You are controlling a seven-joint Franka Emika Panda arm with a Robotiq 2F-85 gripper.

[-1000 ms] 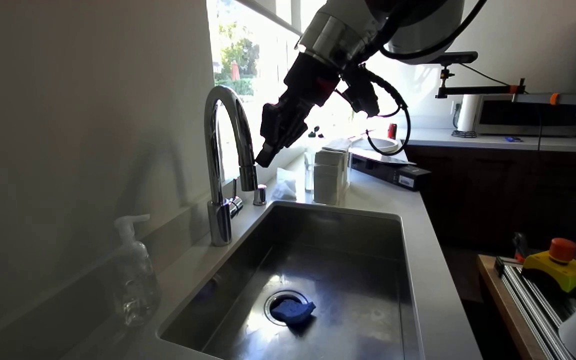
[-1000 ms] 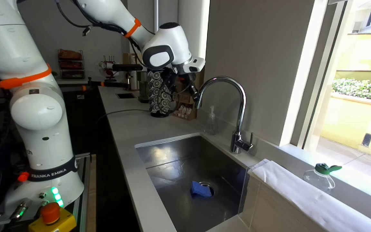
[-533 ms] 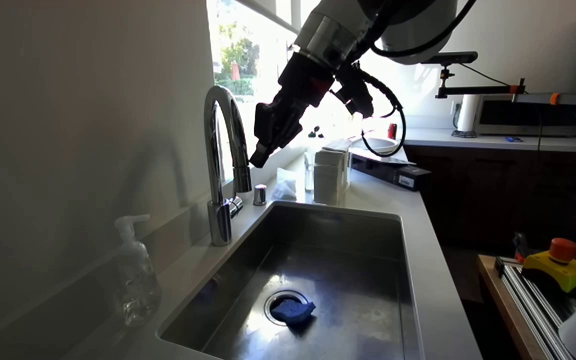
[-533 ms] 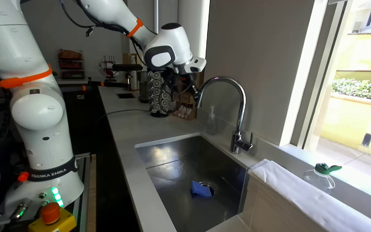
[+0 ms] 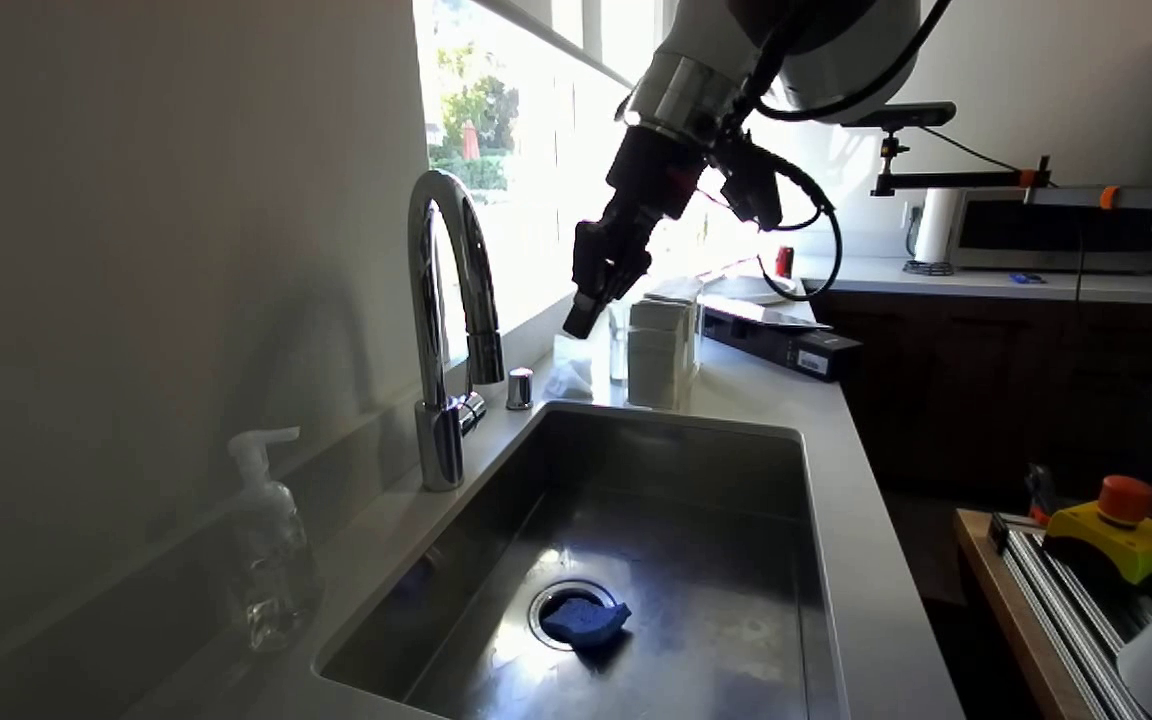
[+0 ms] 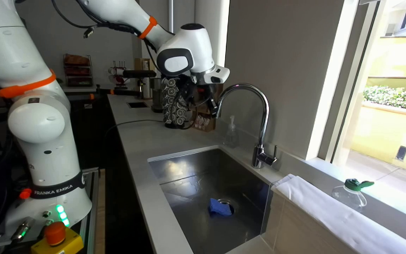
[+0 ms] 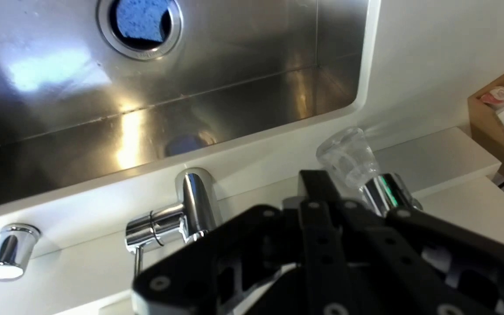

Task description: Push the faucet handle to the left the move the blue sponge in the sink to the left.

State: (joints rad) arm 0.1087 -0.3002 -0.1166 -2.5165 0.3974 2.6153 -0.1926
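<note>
The faucet, a tall shiny metal gooseneck, shows in both exterior views (image 5: pixel 423 300) (image 6: pixel 264 120); its base (image 7: pixel 197 201) and spout head (image 7: pixel 387 192) show in the wrist view. My gripper (image 5: pixel 581 318) is shut and empty, apart from the spout and to its right in that exterior view. It also shows beside the spout in an exterior view (image 6: pixel 213 111) and from behind in the wrist view (image 7: pixel 317 188). The blue sponge (image 5: pixel 586 622) (image 6: pixel 220 207) lies partly over the drain in the steel sink (image 5: pixel 716 560); the wrist view shows part of it (image 7: pixel 142 19).
A clear soap bottle (image 5: pixel 276 560) stands on the counter beside the sink. A chrome cap (image 5: pixel 520 389), a white bag (image 5: pixel 570 370) and a pale box (image 5: pixel 658 350) stand beyond. A green-capped bottle (image 6: pixel 351 194) is near the window. A wooden box (image 7: pixel 501 113) holds small cups.
My gripper first moved left against the spout, which swung slightly left in an exterior view. It then moved back right, leaving a gap. The sponge has not moved.
</note>
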